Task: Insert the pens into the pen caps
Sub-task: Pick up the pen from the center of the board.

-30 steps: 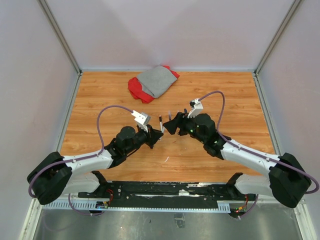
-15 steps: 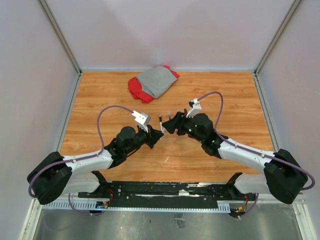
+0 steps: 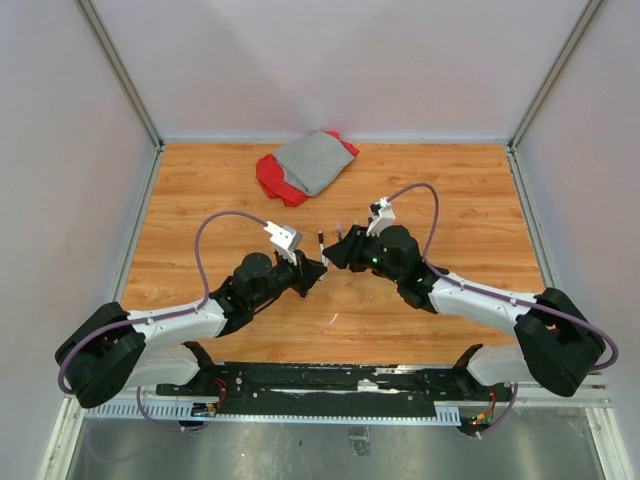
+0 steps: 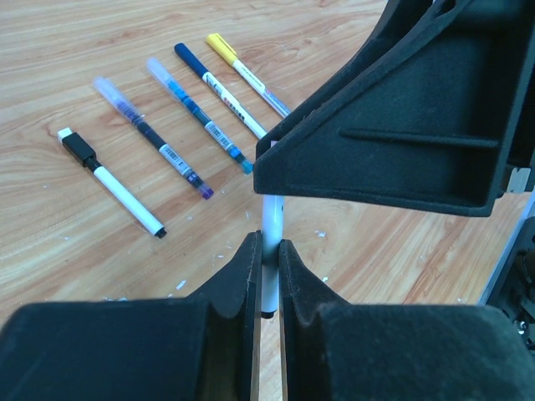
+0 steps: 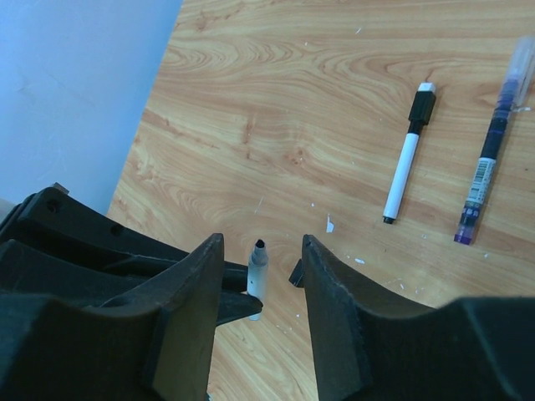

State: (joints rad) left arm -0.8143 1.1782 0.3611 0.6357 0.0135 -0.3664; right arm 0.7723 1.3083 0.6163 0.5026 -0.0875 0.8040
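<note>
Now held: thin white-barrelled marker pen (image 4: 272, 219) with a dark tip, upright, clamped in your left gripper (image 4: 267, 251).
Right gripper (image 5: 261, 242): jaws apart either side of the pen's tip, with no cap showing between them.
Spare: five more pens (image 4: 196, 113) lie in a row on the wooden table (image 4: 67, 251).
Advice: centre the tip between the right fingers before you close, so the barrel isn't tilted.

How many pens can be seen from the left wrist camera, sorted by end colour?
Yellow-ended pen: 1
Dark blue-ended pen: 1
Light blue-ended pen: 1
Purple-ended pen: 1
Black-capped white pen: 1
White pen clamped in the left gripper: 1
Total: 6
</note>
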